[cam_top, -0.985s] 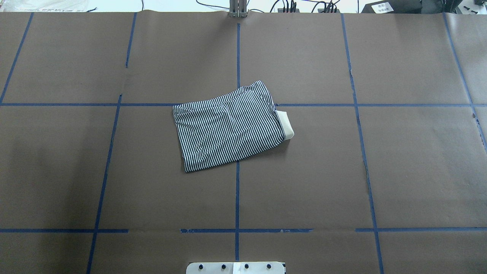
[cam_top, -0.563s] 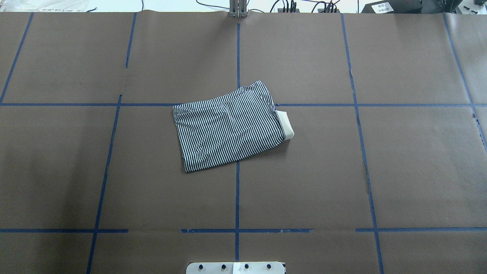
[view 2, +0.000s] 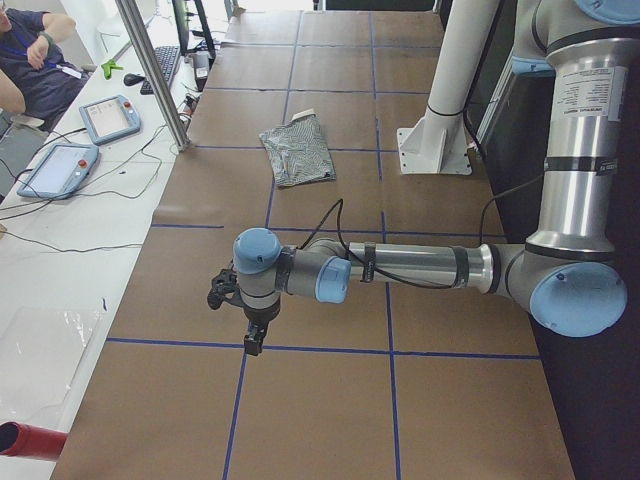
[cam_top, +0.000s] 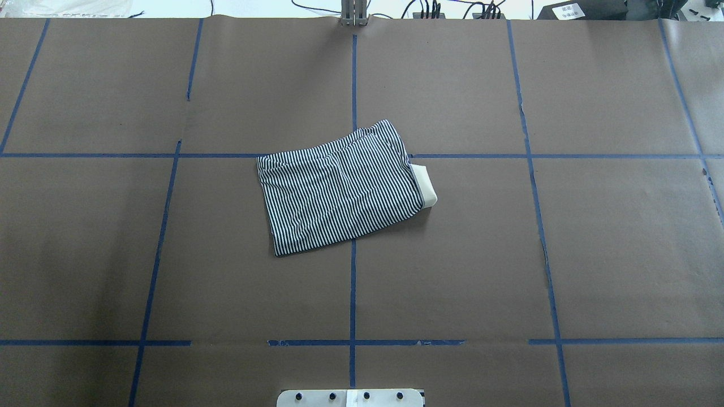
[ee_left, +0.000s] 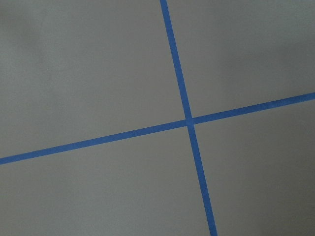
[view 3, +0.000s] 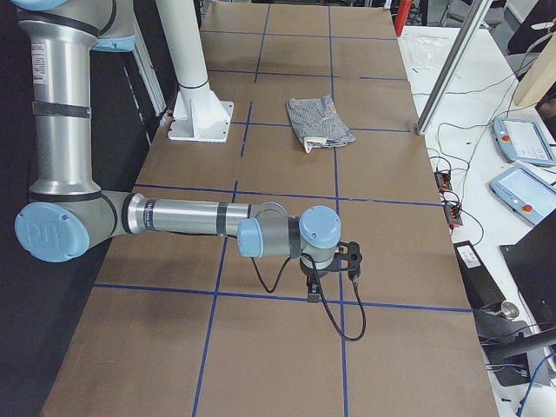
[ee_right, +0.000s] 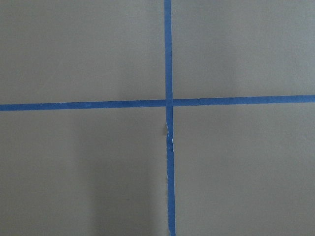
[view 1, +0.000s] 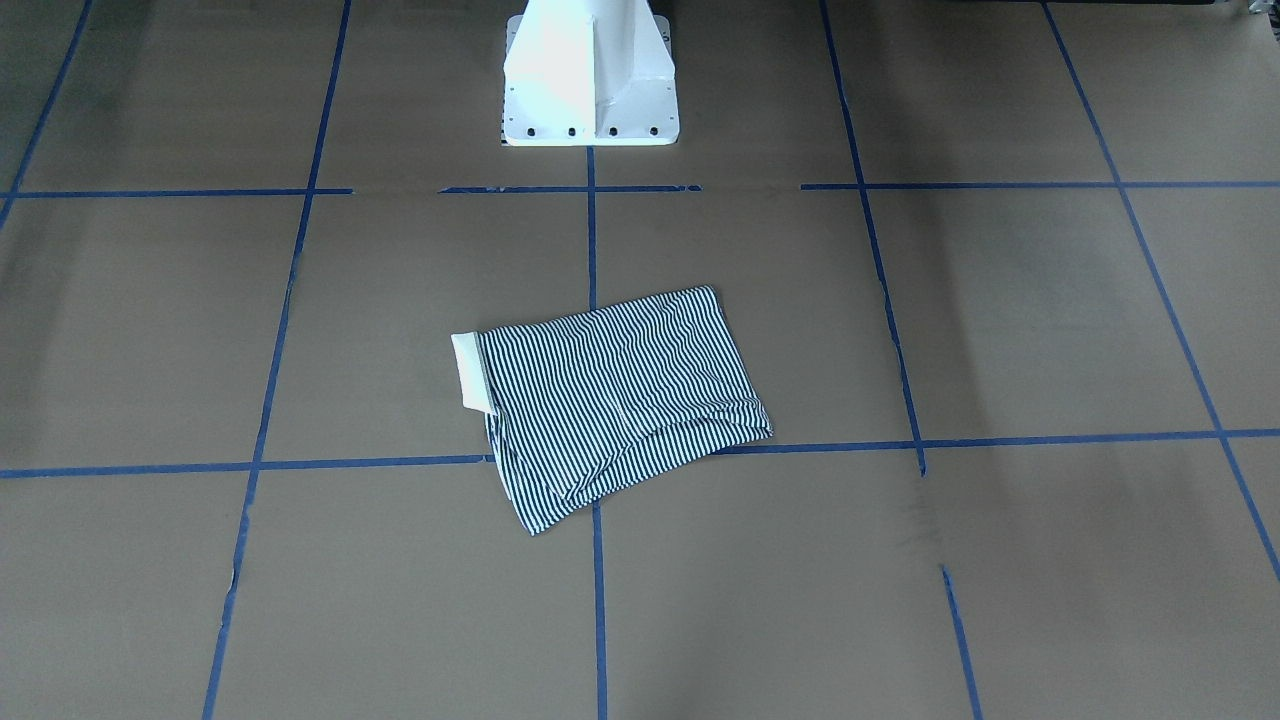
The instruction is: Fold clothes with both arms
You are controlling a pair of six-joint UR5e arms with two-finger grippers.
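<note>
shirt: the striped polo shirt (cam_top: 339, 189) lies folded into a compact rectangle near the middle of the tabletop (cam_top: 565, 254). it sits skewed to the blue tape grid (cam_top: 353, 294), across its centre crossing.
collar: a cream collar strip (cam_top: 425, 185) pokes out of the edge on the robot's right.
left gripper: the left gripper (view 2: 252, 335) points down over bare paper, well apart from the shirt. i cannot tell whether its fingers are apart or together.
right gripper: the right gripper (view 3: 314, 288) does likewise toward the other end. its fingers cannot be read either.
wrist views: only tape crossings, no cloth.
step: the fold looks finished, with both arms parked clear.
doing it well: keep both arms wide and high so nothing brushes the bundle. if the collar is to be tucked, come in from the robot's right and nudge only that strip, so the layers do not slide.
</note>
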